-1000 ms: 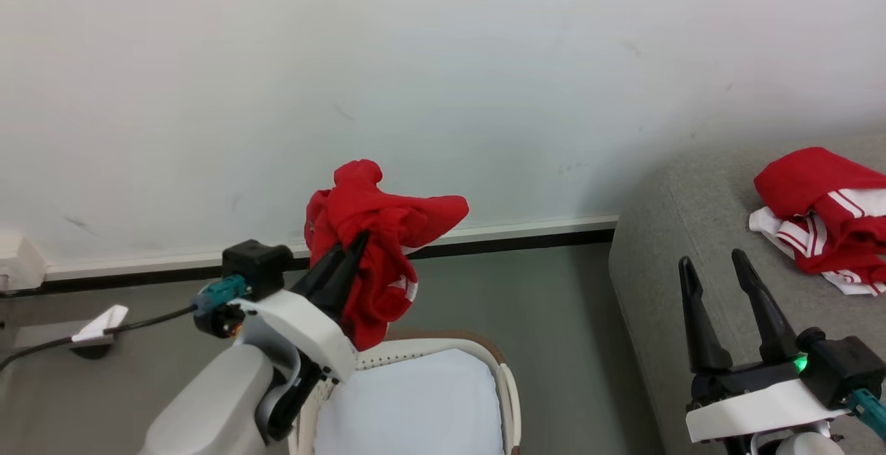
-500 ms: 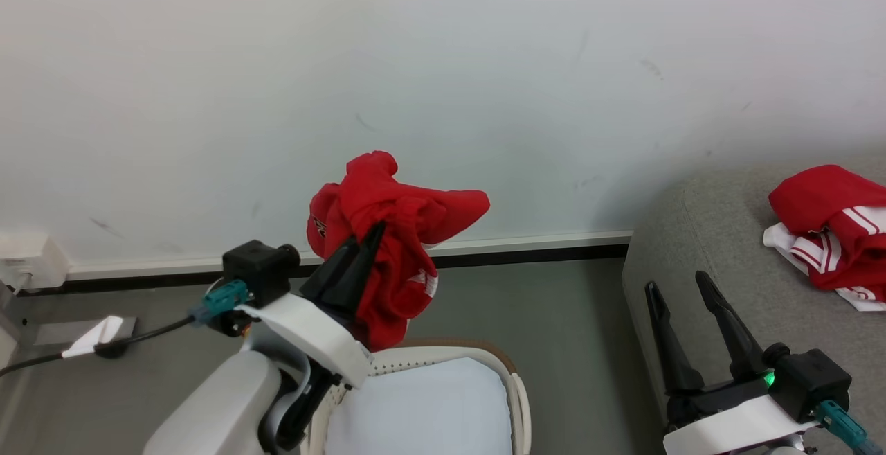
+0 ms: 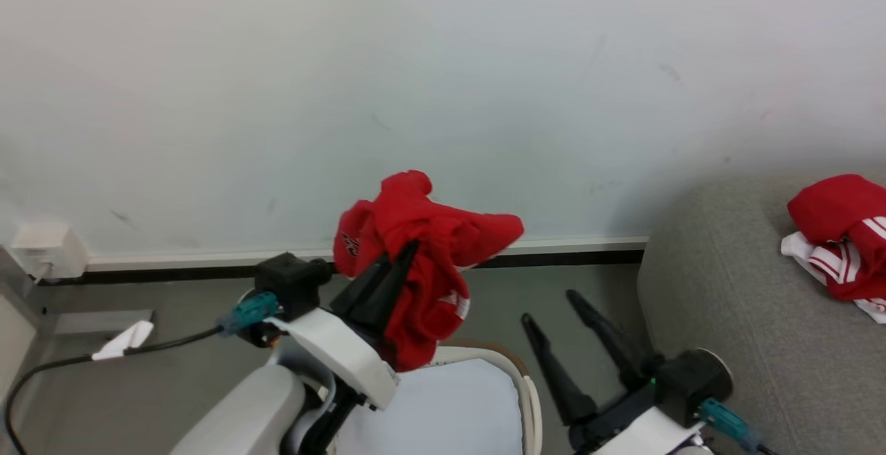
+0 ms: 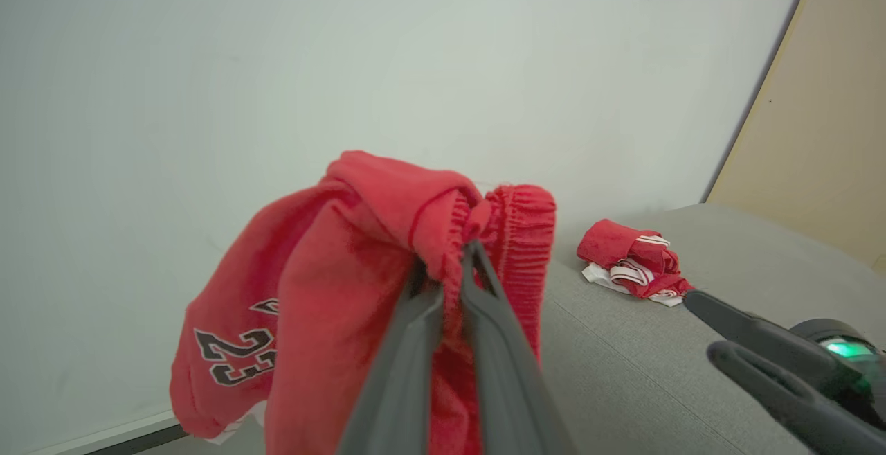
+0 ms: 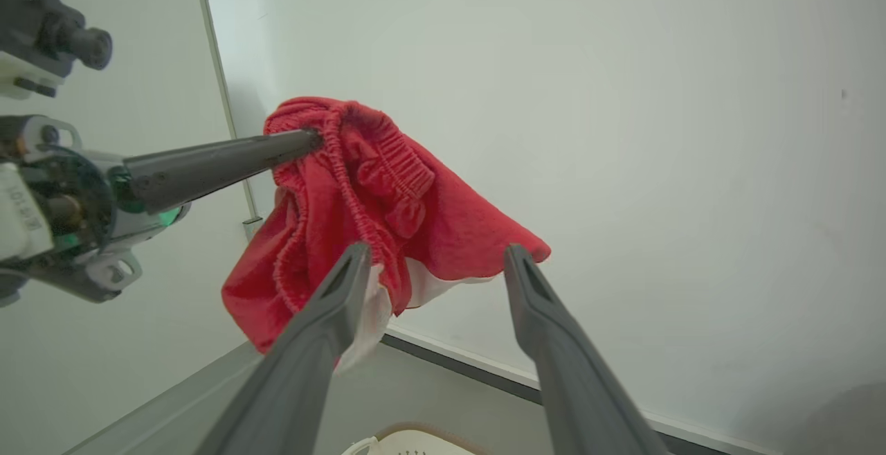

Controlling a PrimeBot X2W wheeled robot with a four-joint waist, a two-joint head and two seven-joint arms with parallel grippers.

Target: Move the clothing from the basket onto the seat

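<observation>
Holding the red shorts (image 3: 443, 233), printed with 23, by their elastic waistband, my left gripper (image 3: 410, 248) is clenched on them above the white basket (image 3: 519, 372). My right gripper (image 3: 549, 306) is spread apart and empty, between basket and grey sofa (image 3: 727, 289), where another red-and-white garment (image 3: 841, 233) lies.

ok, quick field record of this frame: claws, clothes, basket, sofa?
left claw: shut on bright red fabric garment printed 23, held in the air
right claw: open, holding nothing, between basket and sofa
oval white plastic basket: brown rim; pale flat sheet inside, no red clothing in the visible part
light grey fabric sofa: red-and-white garment lying on it
task state: held garment not yet on sofa
</observation>
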